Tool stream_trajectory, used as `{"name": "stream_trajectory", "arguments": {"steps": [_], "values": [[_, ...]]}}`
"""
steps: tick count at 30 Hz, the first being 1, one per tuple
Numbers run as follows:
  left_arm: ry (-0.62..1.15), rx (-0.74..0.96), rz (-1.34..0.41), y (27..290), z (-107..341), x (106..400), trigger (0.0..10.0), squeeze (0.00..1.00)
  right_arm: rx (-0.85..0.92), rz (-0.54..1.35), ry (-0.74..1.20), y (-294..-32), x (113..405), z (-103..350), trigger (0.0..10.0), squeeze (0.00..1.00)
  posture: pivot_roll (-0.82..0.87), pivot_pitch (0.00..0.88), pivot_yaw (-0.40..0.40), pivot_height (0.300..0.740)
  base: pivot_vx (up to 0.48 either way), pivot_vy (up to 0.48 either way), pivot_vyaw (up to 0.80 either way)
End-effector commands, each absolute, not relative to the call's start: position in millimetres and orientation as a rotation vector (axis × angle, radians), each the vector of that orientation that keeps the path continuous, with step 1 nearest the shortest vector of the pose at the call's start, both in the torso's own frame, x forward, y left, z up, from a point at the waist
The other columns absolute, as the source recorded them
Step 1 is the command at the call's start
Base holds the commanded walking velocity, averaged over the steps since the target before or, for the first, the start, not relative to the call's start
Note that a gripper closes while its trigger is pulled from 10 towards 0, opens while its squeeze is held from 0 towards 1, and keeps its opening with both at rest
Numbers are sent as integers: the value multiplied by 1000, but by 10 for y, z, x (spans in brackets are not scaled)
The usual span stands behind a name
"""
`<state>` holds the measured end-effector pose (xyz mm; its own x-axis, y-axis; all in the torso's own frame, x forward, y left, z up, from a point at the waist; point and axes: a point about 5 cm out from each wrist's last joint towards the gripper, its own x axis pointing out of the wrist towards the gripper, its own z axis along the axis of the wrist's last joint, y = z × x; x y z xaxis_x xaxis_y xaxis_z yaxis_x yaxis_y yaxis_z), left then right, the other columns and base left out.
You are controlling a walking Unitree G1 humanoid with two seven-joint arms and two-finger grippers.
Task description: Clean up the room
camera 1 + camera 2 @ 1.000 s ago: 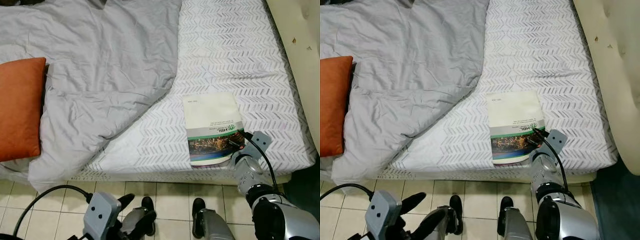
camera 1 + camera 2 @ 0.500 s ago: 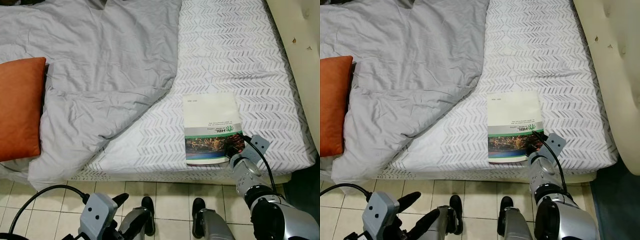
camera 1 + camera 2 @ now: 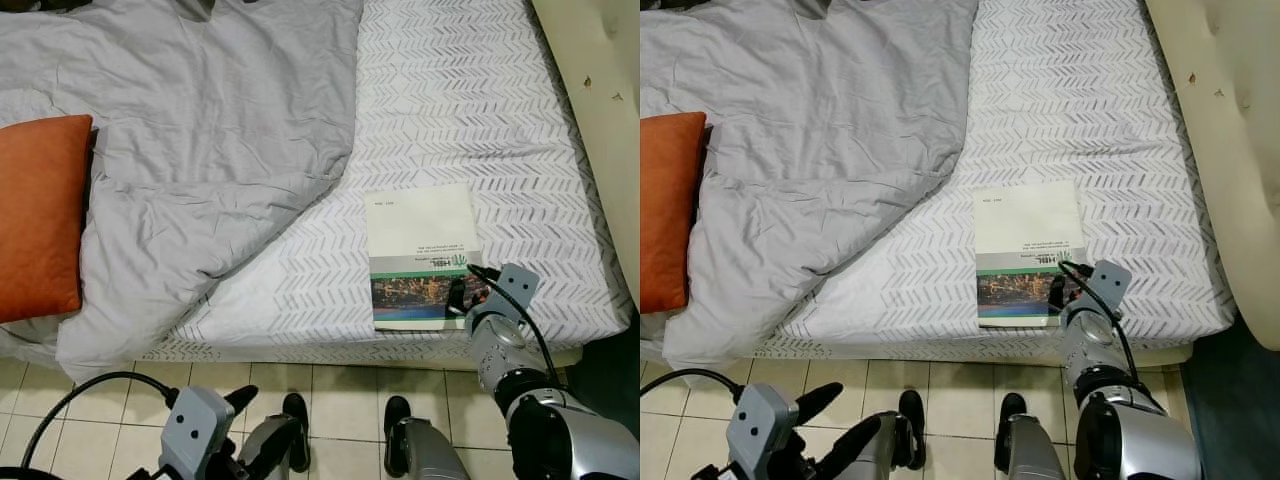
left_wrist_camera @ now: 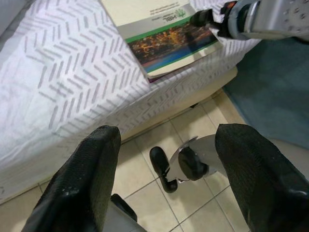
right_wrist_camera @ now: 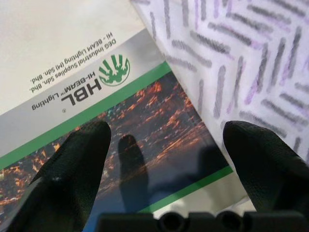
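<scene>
A thin catalogue (image 3: 420, 250) with a cream cover and a green-edged photo strip lies flat on the patterned bed sheet (image 3: 470, 110), close to the mattress's front edge. My right gripper (image 3: 466, 294) hovers open over the catalogue's near right corner. In the right wrist view the fingers (image 5: 67, 164) straddle the catalogue (image 5: 72, 72) with nothing between them. My left gripper (image 3: 272, 432) is open and high over the floor tiles. Its fingers (image 4: 82, 179) spread wide in the left wrist view, where the catalogue (image 4: 164, 38) and my right arm (image 4: 270, 19) also appear.
A rumpled grey duvet (image 3: 190, 130) covers the bed's left half, with an orange pillow (image 3: 38, 215) on its left edge. A cream padded headboard (image 3: 600, 90) rises at the right. Beige floor tiles (image 3: 330, 400) run along the bed, and a teal rug (image 3: 1230, 400) lies at the right.
The catalogue has turned slightly and now lies squarer to the bed edge. My right gripper has shifted a little over its near corner. The left arm has barely moved.
</scene>
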<state>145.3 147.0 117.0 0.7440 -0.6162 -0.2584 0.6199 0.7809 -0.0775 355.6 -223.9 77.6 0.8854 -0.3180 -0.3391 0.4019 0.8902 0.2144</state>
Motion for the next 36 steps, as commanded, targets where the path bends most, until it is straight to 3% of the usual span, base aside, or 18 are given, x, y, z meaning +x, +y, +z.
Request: {"name": "stream_trajectory", "arguments": {"steps": [1,9,11,12,13,18,19,28,30,31,32,33,34,36], "values": [[308,17,-669,1505,1115,1419,10000,0,270,-391,348,-2238,3483,657,10000,1000,217,475,98,740,0,0,0],[280,42,-653,1511,1036,1551,10000,0,200,-348,304,-2227,3532,742,10000,1000,170,385,52,740,0,0,0],[246,43,-634,1484,986,1684,10000,0,168,-308,261,-2178,3559,788,10000,1000,132,288,18,740,0,0,0],[246,43,-634,1484,986,1684,10000,0,168,-308,261,-2178,3559,788,10000,1000,132,288,18,740,0,0,0],[201,45,-576,1483,937,1899,10000,0,108,-262,192,-2135,3568,838,10000,1000,92,160,-10,740,0,0,0],[158,77,-422,1586,872,2178,10000,0,55,-244,103,-2162,3526,875,10000,1000,59,56,-24,740,0,0,0],[147,117,-353,1665,804,2341,10000,0,20,-244,43,-2236,3448,876,10000,1000,18,0,-27,740,0,0,0],[106,155,-261,1722,781,2633,10000,0,-57,-246,-63,-2361,3055,761,10000,1000,-45,0,-12,740,0,0,0],[38,153,-210,1680,896,2659,10000,0,-94,-211,-79,-2336,2773,649,10000,1000,-72,0,2,740,0,0,0],[38,153,-210,1680,896,2659,10000,0,-94,-211,-79,-2336,2773,649,10000,1000,-72,0,2,740,0,0,0],[-1,165,-189,1656,963,2657,10000,0,-99,-192,-73,-2321,2644,585,10000,439,-72,0,3,740,0,0,0],[-1,165,-189,1656,963,2657,10000,0,-99,-192,-73,-2321,2644,585,10000,439,-72,0,3,740,0,0,0],[-53,152,-176,1618,1043,2674,10000,0,-76,-175,-47,-2292,2495,501,10000,0,-71,0,3,740,0,0,0],[-131,99,-174,1541,1151,2730,10000,0,28,-166,3,-2253,2278,390,10000,0,-79,0,-2,740,0,0,0]]}}
